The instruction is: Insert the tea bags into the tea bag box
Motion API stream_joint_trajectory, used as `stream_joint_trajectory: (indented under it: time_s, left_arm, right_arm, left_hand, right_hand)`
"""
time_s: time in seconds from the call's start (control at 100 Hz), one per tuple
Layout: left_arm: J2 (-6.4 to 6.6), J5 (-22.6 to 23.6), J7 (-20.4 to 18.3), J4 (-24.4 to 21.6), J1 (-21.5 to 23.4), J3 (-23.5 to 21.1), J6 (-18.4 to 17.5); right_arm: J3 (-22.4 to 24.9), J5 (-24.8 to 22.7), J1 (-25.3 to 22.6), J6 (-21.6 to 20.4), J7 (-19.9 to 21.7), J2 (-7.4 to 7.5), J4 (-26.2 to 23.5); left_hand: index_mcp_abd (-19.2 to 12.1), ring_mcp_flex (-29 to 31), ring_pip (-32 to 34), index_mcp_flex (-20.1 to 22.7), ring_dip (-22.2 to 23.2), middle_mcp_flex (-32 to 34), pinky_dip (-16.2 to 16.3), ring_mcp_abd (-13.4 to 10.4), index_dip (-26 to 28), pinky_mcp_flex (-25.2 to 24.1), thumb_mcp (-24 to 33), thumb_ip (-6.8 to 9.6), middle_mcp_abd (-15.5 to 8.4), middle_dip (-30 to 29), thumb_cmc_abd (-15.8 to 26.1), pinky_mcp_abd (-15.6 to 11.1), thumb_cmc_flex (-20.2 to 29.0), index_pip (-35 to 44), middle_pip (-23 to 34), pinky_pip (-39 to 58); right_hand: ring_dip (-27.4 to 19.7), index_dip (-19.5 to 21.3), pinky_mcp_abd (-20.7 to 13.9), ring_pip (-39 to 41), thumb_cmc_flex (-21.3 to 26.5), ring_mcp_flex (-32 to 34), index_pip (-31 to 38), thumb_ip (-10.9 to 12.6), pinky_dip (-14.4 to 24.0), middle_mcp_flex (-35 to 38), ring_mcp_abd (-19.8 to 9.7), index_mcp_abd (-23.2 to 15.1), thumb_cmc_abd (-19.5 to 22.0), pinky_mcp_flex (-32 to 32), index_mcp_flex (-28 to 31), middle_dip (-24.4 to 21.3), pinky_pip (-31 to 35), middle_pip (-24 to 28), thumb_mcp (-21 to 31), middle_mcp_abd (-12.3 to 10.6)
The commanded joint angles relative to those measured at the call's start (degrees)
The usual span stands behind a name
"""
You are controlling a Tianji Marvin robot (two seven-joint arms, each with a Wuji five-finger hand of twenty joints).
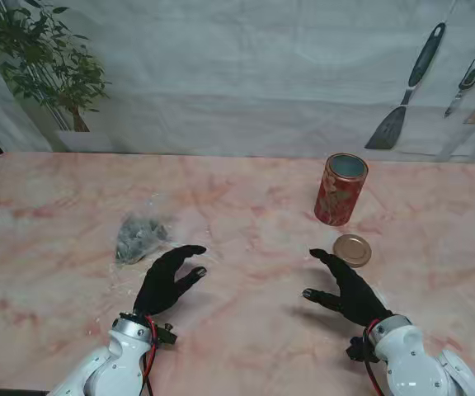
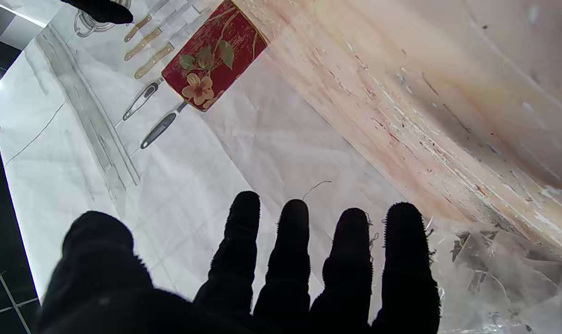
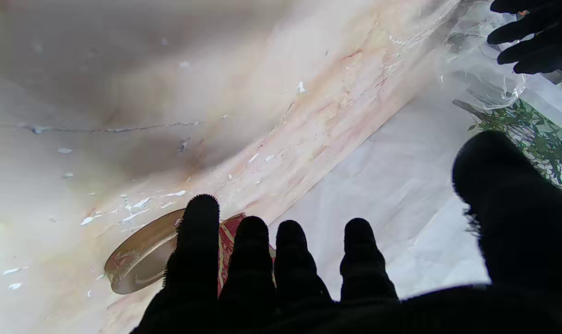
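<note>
Table [image 1: 246, 214]: marble top carrying everything.
Left hand [image 1: 167, 279]: hovering empty, fingers spread, tea bags [image 1: 141, 237] just beyond.
Right hand [image 1: 349, 289]: hanging unclenched, lid [image 1: 352, 249] just ahead.
Risk: crinkly wrap slipping; tin [image 1: 340, 189] probably tipping if bumped.

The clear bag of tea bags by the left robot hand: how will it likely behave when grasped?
The clear bag looks crinkled and slumped flat on the table, so it is probably floppy and will sag from whichever part is pinched. Its glossy film may be slippery. The dark contents look loose, so they could shift inside. The left robot hand is open beside it.
</note>
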Motion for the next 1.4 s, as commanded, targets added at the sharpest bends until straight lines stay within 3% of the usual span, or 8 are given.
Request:
stream_joint_trajectory:
  time_s: [0.0,1.0,1.16,1.39]
  left_arm:
    - [-0.04,0.0,-0.5,-0.5,0.2,0.0,0.0]
    - [0.09,0.4,-0.7,-1.1,0.8,-0.1,0.1]
    - [0.1,0.4,-0.7,-1.2,1.0,-0.4,0.1]
    - [0.11,0.3,-0.8,-1.5,1.3,-0.5,0.5]
  right_arm:
    - [-0.1,0.0,-0.3,-0.1,0.9,0.06,-0.2]
    - [-0.3,-1.2,0.1,-0.3,2.3,0.45,-0.8]
    - [0.3,-2.9,1.2,0.0,4.8,1.01,-1.5]
    - [1.8,-6.8,2.6,-0.1,5.2,1.23,-2.4]
  left_hand:
    - [-1.2,0.7,-0.8,0.3,0.4,0.6,0.0,-0.8,-0.1,-0.8,-0.6,-1.71,-1.1,0.5,2.2,0.0,-1.5,-0.9,-0.5,0.1]
    - [-1.0,0.8,-0.7,0.6,0.5,0.6,0.0,-0.8,0.1,-0.7,-0.6,-1.71,-1.0,0.5,2.1,0.0,-1.4,-0.9,-0.5,0.1]
    - [-1.2,0.8,-0.8,0.4,0.5,0.5,0.0,-0.9,0.0,-0.7,-0.6,-1.71,-1.1,0.5,2.2,-0.1,-1.3,-1.0,-0.6,0.1]
    - [-1.2,0.8,-0.8,0.4,0.5,0.3,0.0,-0.8,0.1,-0.7,-0.6,-1.71,-1.1,0.4,2.1,-0.1,-1.4,-0.9,-0.7,0.1]
  right_hand:
    - [-0.6,0.8,-2.4,-0.3,0.9,-0.9,-0.7,1.8,0.9,0.1,-2.0,-1.0,1.5,-0.3,0.8,-0.6,-2.0,0.8,-1.3,-1.0]
    - [-0.6,1.0,-2.2,-0.4,1.0,-0.8,-0.5,1.9,2.1,0.4,-2.6,-0.9,1.6,-0.3,1.8,-0.6,-2.5,1.6,-1.6,-1.6]
    - [-0.5,0.8,-2.3,-0.3,1.0,-0.8,-0.5,1.9,2.2,0.3,-2.6,-0.9,1.8,-0.4,2.1,-0.8,-2.6,1.9,-1.8,-1.6]
    - [-0.2,0.8,-2.5,0.3,0.5,-0.7,0.3,2.0,2.3,0.5,-2.6,-1.4,1.2,-0.4,3.7,-0.7,-2.8,2.9,-1.1,-1.6]
